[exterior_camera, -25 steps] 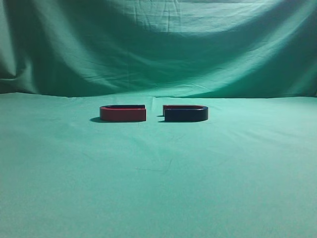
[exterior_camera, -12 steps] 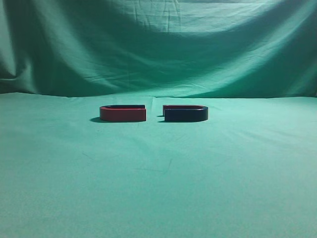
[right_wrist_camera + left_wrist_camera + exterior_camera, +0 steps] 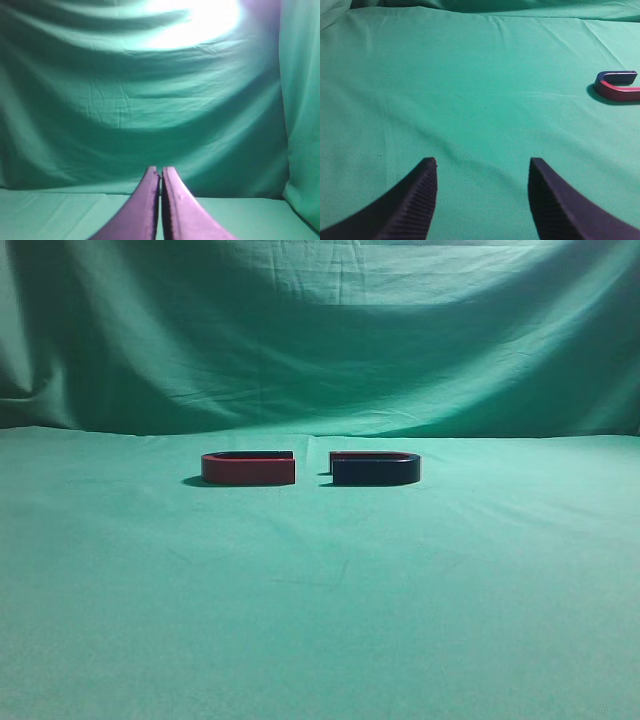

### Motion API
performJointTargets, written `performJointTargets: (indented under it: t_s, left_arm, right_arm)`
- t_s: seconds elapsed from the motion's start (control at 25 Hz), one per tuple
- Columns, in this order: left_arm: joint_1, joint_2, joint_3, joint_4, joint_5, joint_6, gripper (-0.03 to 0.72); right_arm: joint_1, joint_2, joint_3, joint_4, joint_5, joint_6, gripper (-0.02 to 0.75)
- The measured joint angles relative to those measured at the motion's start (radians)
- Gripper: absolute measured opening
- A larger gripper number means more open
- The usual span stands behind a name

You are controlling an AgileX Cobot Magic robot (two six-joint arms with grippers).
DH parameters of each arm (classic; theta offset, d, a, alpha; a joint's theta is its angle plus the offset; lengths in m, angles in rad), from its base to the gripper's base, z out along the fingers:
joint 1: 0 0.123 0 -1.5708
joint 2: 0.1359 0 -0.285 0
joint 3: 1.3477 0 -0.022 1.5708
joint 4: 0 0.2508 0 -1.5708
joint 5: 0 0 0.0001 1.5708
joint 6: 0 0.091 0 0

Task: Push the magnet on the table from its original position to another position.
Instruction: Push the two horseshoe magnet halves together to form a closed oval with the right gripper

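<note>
Two U-shaped magnets lie on the green cloth in the exterior view. The left magnet point(image 3: 248, 468) shows its red side, the right magnet point(image 3: 375, 469) its dark blue side, with a small gap between their open ends. Neither arm shows in the exterior view. One red and blue magnet point(image 3: 619, 85) appears at the right edge of the left wrist view, far from my left gripper point(image 3: 482, 167), which is open and empty. My right gripper point(image 3: 160, 172) is shut on nothing and faces the green backdrop; no magnet shows in its view.
Green cloth covers the table point(image 3: 320, 620) and hangs as a backdrop point(image 3: 320, 330) behind it. A hanging fold of cloth point(image 3: 302, 110) is at the right in the right wrist view.
</note>
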Motion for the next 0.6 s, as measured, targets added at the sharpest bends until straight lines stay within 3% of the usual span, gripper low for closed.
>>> performJointTargets:
  t_s: [0.24, 0.6]
  left_arm:
    - [0.000, 0.000, 0.000, 0.000, 0.000, 0.000, 0.372]
    - [0.000, 0.000, 0.000, 0.000, 0.000, 0.000, 0.372]
  right_arm:
    - [0.000, 0.102, -0.151, -0.002, 0.206, 0.011, 0.000]
    - [0.000, 0.635, -0.470, 0.017, 0.689, 0.015, 0.000]
